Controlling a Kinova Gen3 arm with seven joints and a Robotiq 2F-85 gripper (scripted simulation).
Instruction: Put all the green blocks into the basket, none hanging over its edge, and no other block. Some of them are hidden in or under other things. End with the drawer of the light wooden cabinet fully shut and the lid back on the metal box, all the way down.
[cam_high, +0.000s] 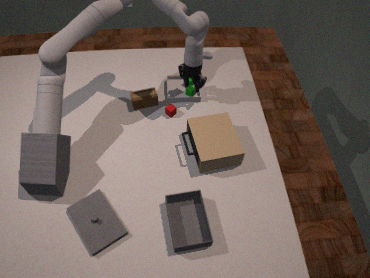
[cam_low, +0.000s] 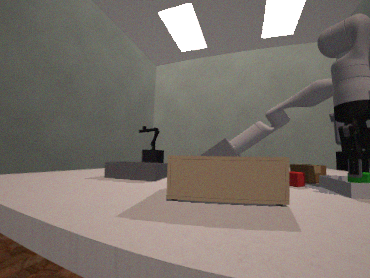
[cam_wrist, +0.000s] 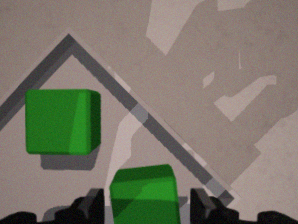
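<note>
My gripper (cam_high: 194, 88) (cam_wrist: 147, 205) is partly open at the basket (cam_high: 183, 99) (cam_low: 336, 186) (cam_wrist: 165, 142). A slightly tilted green block (cam_wrist: 145, 197) lies between its fingers, with a gap on each side. Another green block (cam_wrist: 57, 122) sits inside the basket's corner. Green also shows at the fingertips in the top and exterior views. The light wooden cabinet (cam_high: 215, 136) (cam_low: 227, 180) has its drawer apparently shut, black handle (cam_high: 188, 143) facing left. The metal box (cam_high: 187, 222) (cam_low: 132, 170) is open-topped, with no block visible inside. Its lid (cam_high: 95, 232) lies on the table.
A red block (cam_high: 171, 110) (cam_low: 297, 179) lies near the basket. A brown wooden container (cam_high: 145, 100) (cam_low: 307, 173) stands left of it, its inside mostly hidden. A big grey block (cam_high: 45, 162) stands at the left by the arm's lower part. The table's wooden edge (cam_high: 300, 165) runs along the right.
</note>
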